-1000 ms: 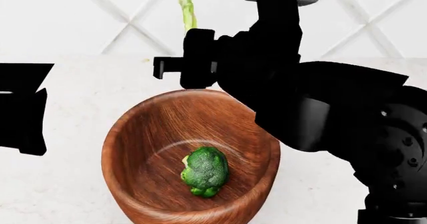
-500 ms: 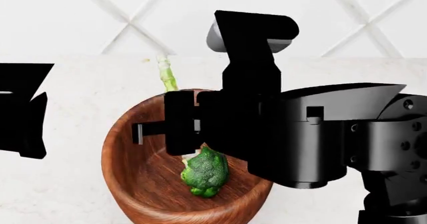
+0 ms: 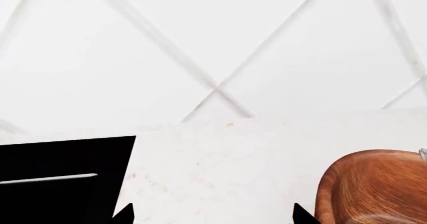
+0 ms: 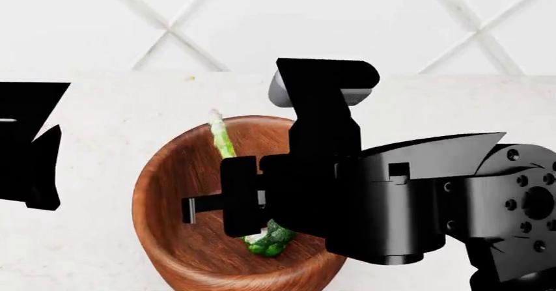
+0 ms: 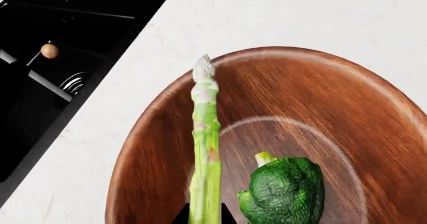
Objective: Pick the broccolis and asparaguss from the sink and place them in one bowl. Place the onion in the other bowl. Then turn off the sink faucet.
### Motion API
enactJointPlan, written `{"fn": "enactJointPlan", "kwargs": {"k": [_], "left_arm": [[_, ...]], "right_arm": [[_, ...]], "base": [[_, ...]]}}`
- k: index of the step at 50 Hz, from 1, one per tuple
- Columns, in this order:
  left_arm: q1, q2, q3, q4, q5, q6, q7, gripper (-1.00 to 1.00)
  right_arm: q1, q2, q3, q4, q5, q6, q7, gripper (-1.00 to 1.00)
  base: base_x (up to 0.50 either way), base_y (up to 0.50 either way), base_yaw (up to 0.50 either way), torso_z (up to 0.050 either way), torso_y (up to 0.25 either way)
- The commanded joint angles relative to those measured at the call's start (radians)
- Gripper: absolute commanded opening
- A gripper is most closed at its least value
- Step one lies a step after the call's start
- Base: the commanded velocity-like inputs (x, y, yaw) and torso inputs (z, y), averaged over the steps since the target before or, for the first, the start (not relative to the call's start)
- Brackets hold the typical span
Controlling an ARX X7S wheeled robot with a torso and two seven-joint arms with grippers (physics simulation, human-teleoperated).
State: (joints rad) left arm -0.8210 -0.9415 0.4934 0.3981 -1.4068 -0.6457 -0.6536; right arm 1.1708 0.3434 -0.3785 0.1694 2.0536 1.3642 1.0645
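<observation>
A simulated kitchen: a pale speckled stone countertop (image 4: pixel 104 167) runs back to a white diamond-tiled wall (image 4: pixel 174 24). A black sink (image 5: pixel 60 48) is sunk into the counter beside the left gripper, and a wooden bowl (image 5: pixel 333 98) with broccoli (image 5: pixel 283 194) lies under the right one.

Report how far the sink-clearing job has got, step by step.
Done: one broccoli already lies in the wooden bowl. In hand: the right gripper holds an asparagus over that bowl, not yet released. Left: the onion sits in the sink, the second bowl is not in view, and the faucet's state cannot be told. The left gripper appears empty.
</observation>
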Motion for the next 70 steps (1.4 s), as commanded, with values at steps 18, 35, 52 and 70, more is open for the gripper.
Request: {"fn": "enactJointPlan", "kwargs": {"k": [18, 35, 52, 70], "left_arm": [[-0.022, 0.011, 0.009, -0.007, -0.007, -0.022, -0.014, 1.00], [-0.044, 0.035, 0.023, -0.013, 0.001, -0.035, -0.014, 1.00], [-0.050, 0.061, 0.026, -0.003, 0.057, -0.005, 0.000, 1.00], [0.043, 0.075, 0.055, 0.048, 0.230, 0.091, 0.001, 1.00]], "right_arm": [[0.079, 0.017, -0.016, 0.000, -0.068, 0.006, -0.062, 1.00], [-0.006, 0.284, 0.096, -0.339, -0.555, -0.141, -0.324, 1.00], [-0.306, 0.594, -0.033, -0.586, -1.146, -0.564, -0.845, 1.00], [-0.680, 0.594, 0.314, -0.691, -0.836, -0.943, -0.690, 1.00]], "base": [[0.00, 0.00, 0.00, 0.000, 0.000], [0.00, 0.00, 0.00, 0.000, 0.000], [0.00, 0.00, 0.00, 0.000, 0.000], [0.00, 0.00, 0.00, 0.000, 0.000]]}}
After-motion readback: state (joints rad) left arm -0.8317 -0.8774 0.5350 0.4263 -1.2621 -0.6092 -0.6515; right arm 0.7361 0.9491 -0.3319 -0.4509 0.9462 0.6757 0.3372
